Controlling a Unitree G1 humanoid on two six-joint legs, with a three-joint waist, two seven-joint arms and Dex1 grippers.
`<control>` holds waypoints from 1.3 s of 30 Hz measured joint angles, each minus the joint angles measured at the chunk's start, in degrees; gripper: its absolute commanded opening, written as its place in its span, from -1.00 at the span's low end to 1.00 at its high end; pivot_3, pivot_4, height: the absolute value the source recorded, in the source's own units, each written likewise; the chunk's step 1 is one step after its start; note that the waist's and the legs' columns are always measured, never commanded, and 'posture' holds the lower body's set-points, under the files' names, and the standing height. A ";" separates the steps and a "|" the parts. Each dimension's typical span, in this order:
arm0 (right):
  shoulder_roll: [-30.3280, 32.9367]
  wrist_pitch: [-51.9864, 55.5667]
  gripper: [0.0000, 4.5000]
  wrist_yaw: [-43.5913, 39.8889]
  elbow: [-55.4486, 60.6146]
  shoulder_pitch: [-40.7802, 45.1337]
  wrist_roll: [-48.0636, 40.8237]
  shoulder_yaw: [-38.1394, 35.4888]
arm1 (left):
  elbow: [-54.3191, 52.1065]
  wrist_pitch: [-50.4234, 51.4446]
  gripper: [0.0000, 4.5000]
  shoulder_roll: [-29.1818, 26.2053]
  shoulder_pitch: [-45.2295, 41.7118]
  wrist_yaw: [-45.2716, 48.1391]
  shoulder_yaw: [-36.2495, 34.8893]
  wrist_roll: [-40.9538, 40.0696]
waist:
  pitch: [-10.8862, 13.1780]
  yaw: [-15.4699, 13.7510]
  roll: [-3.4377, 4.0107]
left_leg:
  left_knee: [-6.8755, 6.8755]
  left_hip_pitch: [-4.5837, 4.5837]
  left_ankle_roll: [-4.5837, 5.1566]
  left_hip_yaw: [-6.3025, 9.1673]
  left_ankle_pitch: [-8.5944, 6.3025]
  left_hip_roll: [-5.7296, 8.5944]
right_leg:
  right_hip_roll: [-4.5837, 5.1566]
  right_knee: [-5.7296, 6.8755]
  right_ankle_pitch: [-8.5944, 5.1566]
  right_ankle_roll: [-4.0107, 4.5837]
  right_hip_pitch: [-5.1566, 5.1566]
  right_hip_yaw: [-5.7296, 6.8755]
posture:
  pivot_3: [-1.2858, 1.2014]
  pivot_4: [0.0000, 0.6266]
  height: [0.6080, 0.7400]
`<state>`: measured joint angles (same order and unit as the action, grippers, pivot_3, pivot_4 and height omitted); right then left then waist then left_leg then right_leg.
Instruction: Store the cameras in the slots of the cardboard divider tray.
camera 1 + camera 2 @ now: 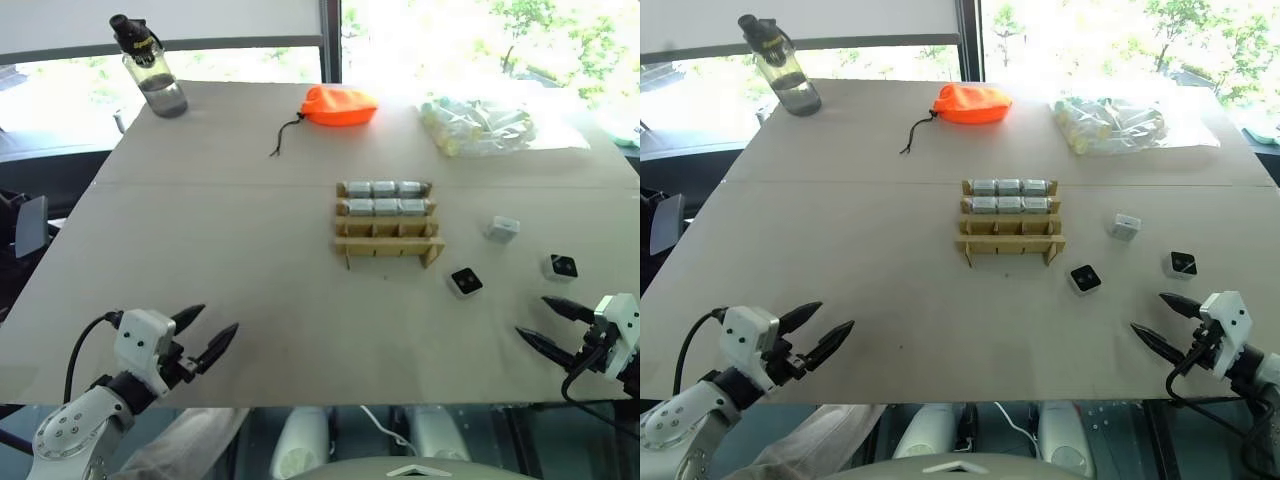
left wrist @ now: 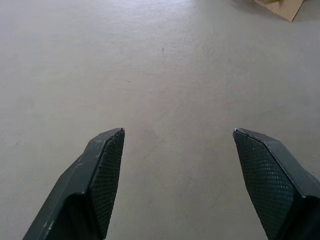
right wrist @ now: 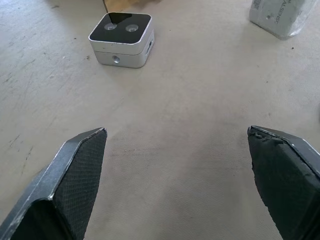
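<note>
Six small silver-grey cube cameras [image 1: 385, 197] fill two rows of tan cardboard divider tray [image 1: 388, 243]; three loose [image 1: 466, 282]. Left gripper [image 1: 212, 334] and right gripper [image 1: 545, 323] agape, empty.

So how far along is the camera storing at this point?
Two thirds done: the two far rows of the cardboard divider tray hold six cameras; the near row is empty. Nothing is in hand: left tool and right tool are open. Three cameras wait on the table.

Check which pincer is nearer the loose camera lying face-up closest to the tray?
Right. The right pincer sits open just right of and nearer the robot than that camera; the left pincer is open far across the table.
</note>
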<state>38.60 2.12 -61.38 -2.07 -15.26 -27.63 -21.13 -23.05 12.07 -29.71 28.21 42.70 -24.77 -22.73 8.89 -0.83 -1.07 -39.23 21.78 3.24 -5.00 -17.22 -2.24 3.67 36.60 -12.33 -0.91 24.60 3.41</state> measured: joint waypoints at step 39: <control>0.49 2.17 0.98 10.19 -1.54 2.81 1.56 -2.15 | 0.28 1.72 0.60 -5.42 -4.88 5.48 0.72 -4.35 | -0.01 0.01 0.00 | -0.01 -0.01 0.00 -0.05 0.00 0.01 | 0.00 0.01 0.01 0.01 0.00 -0.02 | 0.03 -0.52 1.00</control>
<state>39.09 4.30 -51.18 -3.62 -12.44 -26.07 -23.27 -22.78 13.79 -35.13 23.34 48.18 -24.05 -27.08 8.88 -0.82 -1.07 -39.24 21.77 3.24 -5.04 -17.22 -2.23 3.67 36.61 -12.32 -0.90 24.61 3.39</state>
